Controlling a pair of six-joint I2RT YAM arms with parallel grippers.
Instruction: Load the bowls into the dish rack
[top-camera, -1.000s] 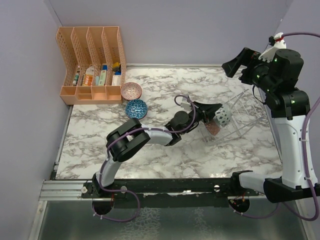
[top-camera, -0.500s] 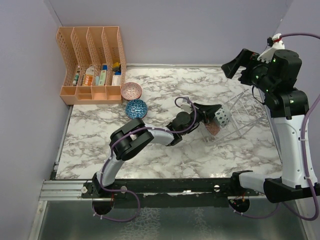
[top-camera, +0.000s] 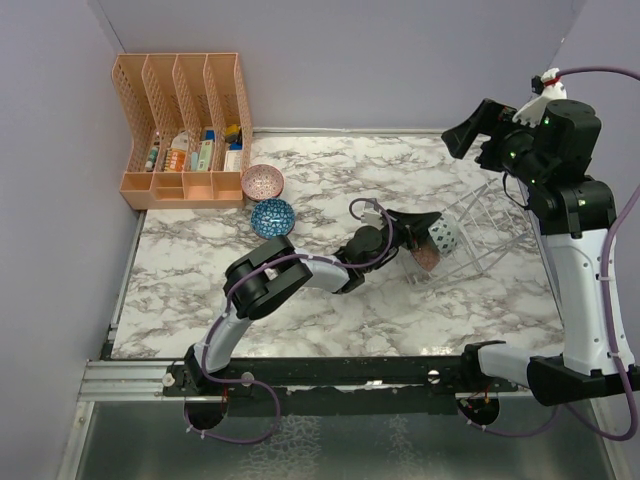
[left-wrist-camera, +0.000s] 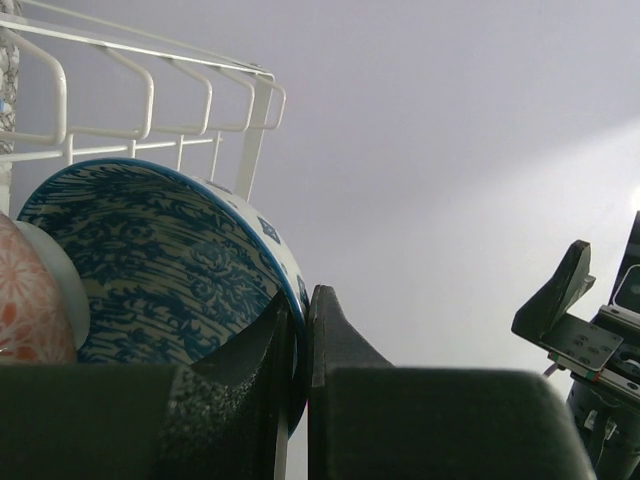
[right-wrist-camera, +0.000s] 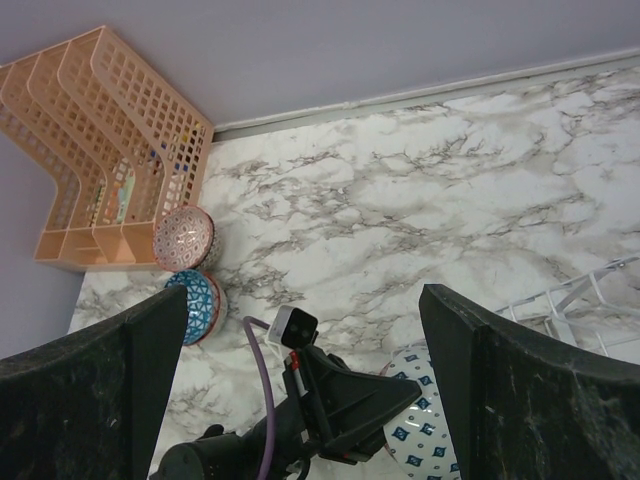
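Placement of a blue-and-white patterned bowl (left-wrist-camera: 150, 265) into the clear wire dish rack (top-camera: 492, 228), at the right of the marble surface (top-camera: 330, 310). The bowl's rim is pinched in the left claw (left-wrist-camera: 303, 345), beside a pink-red patterned bowl (left-wrist-camera: 25, 300) already racked. The right claw (top-camera: 475, 138) is held wide and empty above the rack. Seating between dividers, then release, is judged to be required next. A pink round bowl (top-camera: 262, 182) and a blue round bowl (top-camera: 271, 217) are not yet loaded.

Left arm (top-camera: 318, 268) and right arm (top-camera: 580, 290) showing black joint housings joined by pale grey-white tubes. Purple cable (top-camera: 600, 68) trailing off each. Green lights (top-camera: 548, 121) glowing on right arm's far joints. Fingers (right-wrist-camera: 90, 390) looking matt black, grainy. Black rail (top-camera: 350, 372) carrying both bases.
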